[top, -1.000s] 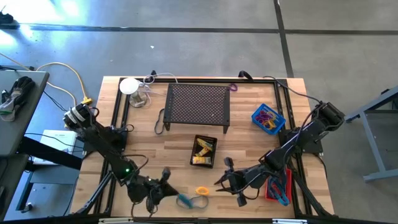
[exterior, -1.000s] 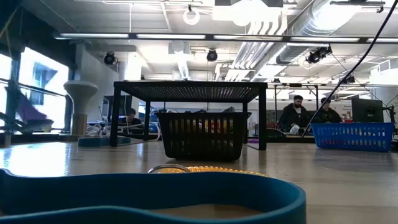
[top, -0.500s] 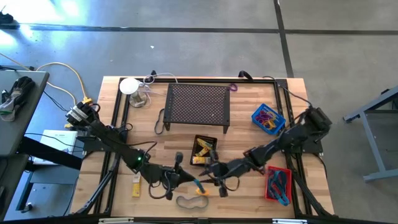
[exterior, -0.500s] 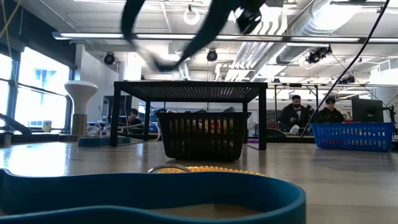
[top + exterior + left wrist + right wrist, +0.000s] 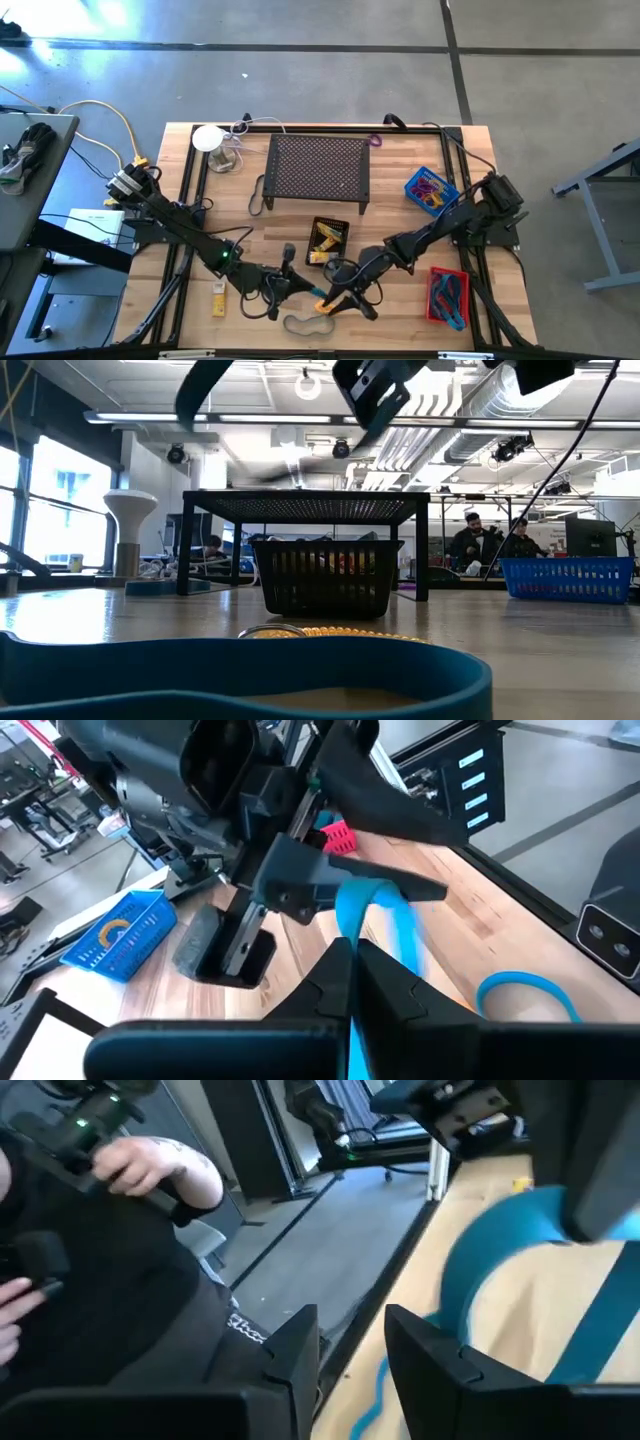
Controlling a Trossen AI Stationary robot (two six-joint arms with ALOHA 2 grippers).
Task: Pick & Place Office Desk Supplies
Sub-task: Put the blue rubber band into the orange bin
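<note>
**Blue band in transfer between two grippers, front of table**

Item: blue rubber band [image 5: 365,920], one loop, held above the wood table [image 5: 400,215] near its front edge, just in front of the black mesh basket [image 5: 328,242].

Holder: left gripper [image 5: 300,288], fingers pinched fully together on the band; the left wrist view is showing blue strap running out between its closed tips.

Receiver: right gripper [image 5: 335,298], reaching in from the right, fingers partly apart. In the right wrist view the band [image 5: 520,1250] is sitting beyond its tips; whether it has hold of it I cannot tell.

Nearby stock: an orange ring [image 5: 325,307] and a grey-tan loop [image 5: 300,324] lying on the table just below the grippers; a yellow packet [image 5: 218,299] to the left; blue basket [image 5: 432,191] and red basket [image 5: 447,296] on the right side.

Handling note: the band is stretchy, so the receiving fingers likely need to be closing squarely across the strap before the left side is letting go; releasing early risks it snapping or dropping.
</note>
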